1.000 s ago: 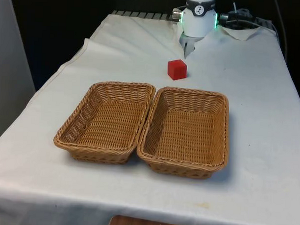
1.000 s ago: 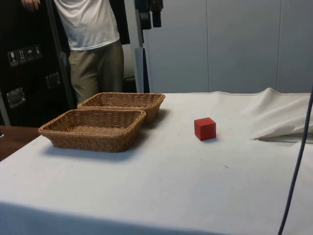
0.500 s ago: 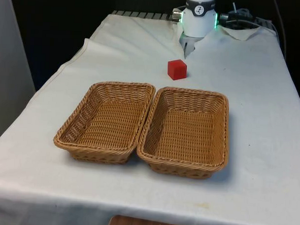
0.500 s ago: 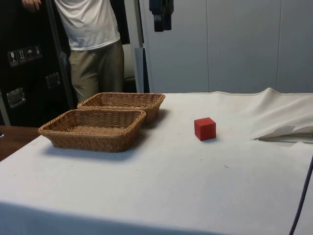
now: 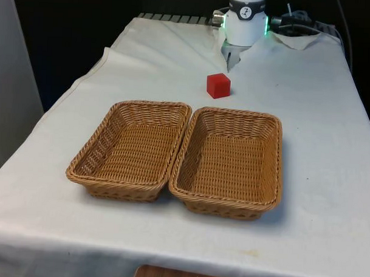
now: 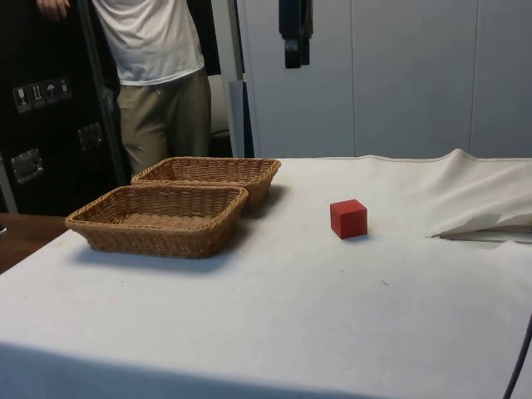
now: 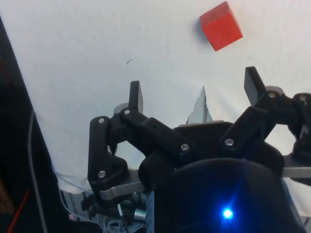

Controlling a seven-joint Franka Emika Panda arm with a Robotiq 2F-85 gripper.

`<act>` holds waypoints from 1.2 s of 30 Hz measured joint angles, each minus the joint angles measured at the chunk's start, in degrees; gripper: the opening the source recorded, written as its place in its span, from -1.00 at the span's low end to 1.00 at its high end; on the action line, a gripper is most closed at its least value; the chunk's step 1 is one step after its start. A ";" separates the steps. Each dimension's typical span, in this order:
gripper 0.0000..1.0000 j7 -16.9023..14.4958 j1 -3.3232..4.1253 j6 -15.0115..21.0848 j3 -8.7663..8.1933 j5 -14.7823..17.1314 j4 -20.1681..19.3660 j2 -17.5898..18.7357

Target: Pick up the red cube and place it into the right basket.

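The red cube (image 5: 218, 85) sits on the white cloth beyond the two wicker baskets, close to the gap between them. The basket on the front view's right (image 5: 230, 208) holds nothing; in the side view it is the nearer one (image 6: 150, 239). My gripper (image 6: 293, 62) hangs high above the table in the side view, left of the red cube (image 6: 348, 219) and far above it. In the wrist view the gripper (image 7: 194, 90) is open with nothing between its fingers (image 7: 136, 94), and the red cube (image 7: 221, 25) lies on the cloth beyond the fingertips, off to one side.
The left basket (image 5: 119, 190) touches the right one and also holds nothing. A person (image 6: 158, 75) stands behind the table's far side in the side view. The cloth is rumpled (image 6: 474, 220) near the robot's end.
In the side view the gripper has travelled right, towards the spot above the cube, and dropped a little. The cube and baskets have not moved.
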 measured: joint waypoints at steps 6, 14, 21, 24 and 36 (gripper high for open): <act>1.00 -2.64 -0.29 2.18 -0.74 -0.11 -2.58 -0.11; 1.00 -5.44 -0.52 4.24 -1.26 -0.11 -5.61 -0.29; 1.00 -7.62 -0.57 6.82 -1.55 -0.11 -8.71 -0.74; 1.00 -9.05 -0.63 8.31 -1.72 -0.34 -9.91 -0.52; 1.00 -13.64 -0.63 9.63 -1.72 -0.52 -10.37 2.18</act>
